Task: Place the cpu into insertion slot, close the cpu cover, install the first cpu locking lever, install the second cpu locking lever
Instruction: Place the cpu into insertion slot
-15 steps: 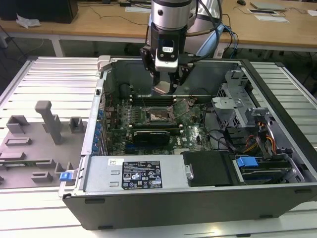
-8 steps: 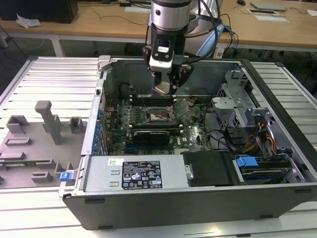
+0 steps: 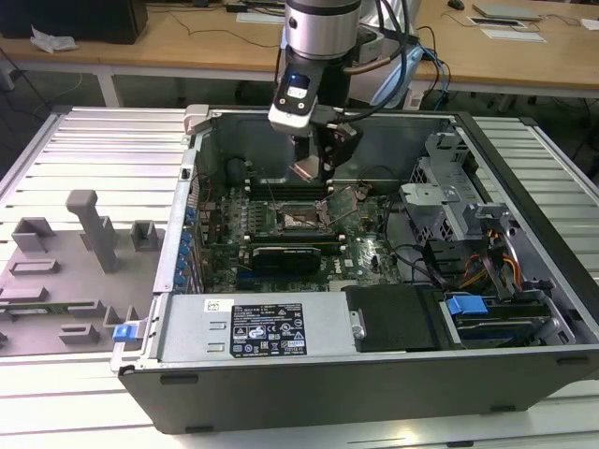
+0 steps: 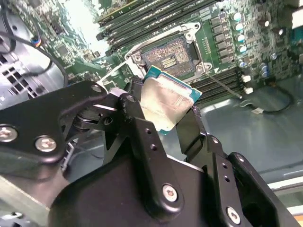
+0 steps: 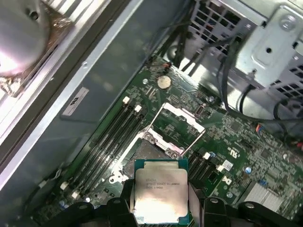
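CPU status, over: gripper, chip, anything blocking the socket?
Copy: gripper shut on cpu, held over socket, not seated. Socket bare, cover flipped up. Nothing seen between cpu and socket.

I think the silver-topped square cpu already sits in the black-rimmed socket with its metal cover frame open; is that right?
No: the first wrist view shows the silver-topped square cpu gripped in the hand above the black-rimmed socket; the metal cover frame is open.

arm (image 3: 323, 28) points straight down, end effector (image 4: 163, 113) clamped on the cpu (image 5: 161, 195).
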`<action>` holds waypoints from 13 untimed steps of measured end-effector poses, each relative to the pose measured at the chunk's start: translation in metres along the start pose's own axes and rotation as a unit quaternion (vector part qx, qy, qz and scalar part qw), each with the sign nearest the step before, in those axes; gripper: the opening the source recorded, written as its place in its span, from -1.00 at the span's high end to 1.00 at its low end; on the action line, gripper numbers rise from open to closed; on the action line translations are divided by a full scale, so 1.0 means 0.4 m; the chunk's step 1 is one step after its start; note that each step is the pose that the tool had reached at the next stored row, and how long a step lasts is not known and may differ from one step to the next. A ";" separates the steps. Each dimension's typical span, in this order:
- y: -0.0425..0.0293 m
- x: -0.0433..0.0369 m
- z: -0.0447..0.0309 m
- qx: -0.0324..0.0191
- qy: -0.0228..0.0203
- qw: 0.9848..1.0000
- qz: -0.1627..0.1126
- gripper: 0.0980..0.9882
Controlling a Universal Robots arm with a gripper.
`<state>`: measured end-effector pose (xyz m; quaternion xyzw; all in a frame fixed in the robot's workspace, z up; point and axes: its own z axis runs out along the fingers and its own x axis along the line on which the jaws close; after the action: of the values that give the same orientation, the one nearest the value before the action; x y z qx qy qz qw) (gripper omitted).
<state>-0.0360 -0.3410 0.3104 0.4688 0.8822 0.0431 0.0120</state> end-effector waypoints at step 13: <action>-0.001 0.000 0.007 -0.003 -0.012 0.990 0.139 0.00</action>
<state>-0.0360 -0.3410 0.3077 0.5877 0.8078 0.0410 0.0179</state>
